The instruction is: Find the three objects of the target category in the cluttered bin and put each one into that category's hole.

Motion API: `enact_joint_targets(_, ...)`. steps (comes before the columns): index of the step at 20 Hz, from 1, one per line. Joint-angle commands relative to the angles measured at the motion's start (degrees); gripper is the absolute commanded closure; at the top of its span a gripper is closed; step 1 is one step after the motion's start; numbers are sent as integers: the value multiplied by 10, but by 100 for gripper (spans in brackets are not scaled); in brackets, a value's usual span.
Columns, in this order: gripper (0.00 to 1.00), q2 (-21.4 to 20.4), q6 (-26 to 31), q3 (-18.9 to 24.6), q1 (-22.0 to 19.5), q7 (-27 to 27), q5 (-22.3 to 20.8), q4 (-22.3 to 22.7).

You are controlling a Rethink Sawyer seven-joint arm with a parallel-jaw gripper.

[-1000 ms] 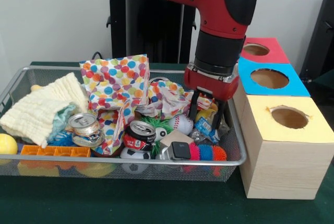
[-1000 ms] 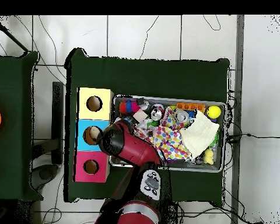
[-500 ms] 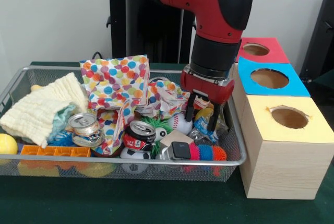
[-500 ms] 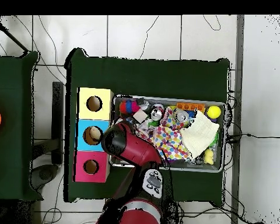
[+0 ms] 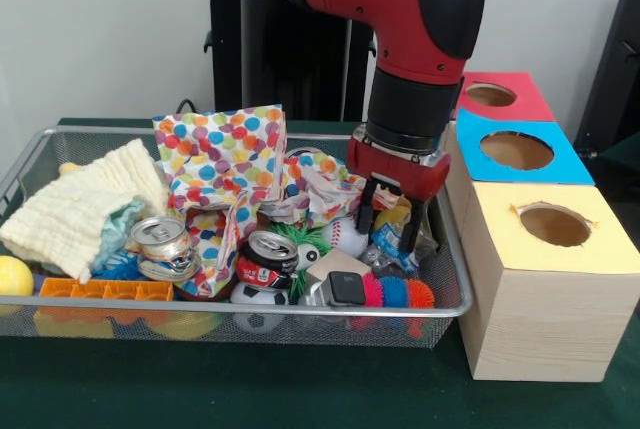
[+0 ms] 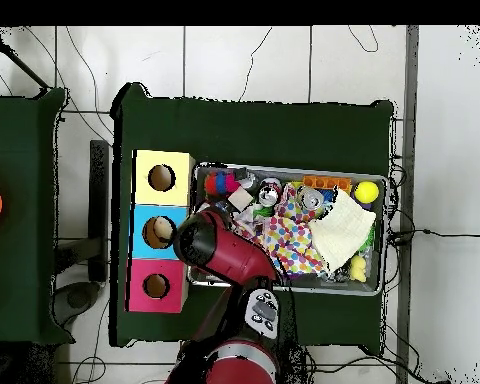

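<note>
The silver wire-mesh bin (image 5: 250, 306) is full of clutter; it also shows in the overhead view (image 6: 294, 171). My gripper (image 5: 388, 222) hangs low inside the bin's right end, open. Its fingers straddle a yellow item and a blue wrapper (image 5: 392, 241), right of a baseball (image 5: 345, 236). Three wooden boxes stand right of the bin, each with a round hole: yellow (image 5: 540, 319), blue (image 5: 562, 171), red (image 5: 530, 104). In the overhead view the red arm (image 6: 219, 250) hides the gripper.
The bin also holds polka-dot paper (image 5: 220, 159), a yellow cloth (image 5: 85, 204), two crushed cans (image 5: 160, 239) (image 5: 268, 254), a yellow ball (image 5: 12, 274), an orange tray (image 5: 105, 290) and spiky balls (image 5: 395, 292). The pedestal (image 5: 280, 49) stands behind.
My gripper has shifted a little to the left and slightly down over the bin's right end. Its fingers stay open. The objects have not moved.
</note>
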Motion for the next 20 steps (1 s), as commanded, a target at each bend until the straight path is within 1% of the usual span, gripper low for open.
enact_joint_targets(1,0,19,-7,91,-20,107,-15,55)
enact_joint_targets(3,0,14,-14,104,-26,111,-16,59)
enact_joint_targets(6,0,3,-36,138,-49,119,-20,71)
enact_joint_targets(7,0,2,-35,140,-48,122,-17,71)
enact_joint_targets(9,0,2,-26,130,-36,127,-6,67)
enact_joint_targets(12,0,11,-10,94,-6,129,6,56)
enact_joint_targets(14,0,17,-8,84,2,129,7,57)
enact_joint_targets(18,0,19,-5,89,-1,127,4,64)
enact_joint_targets(20,0,20,-9,80,8,133,8,64)
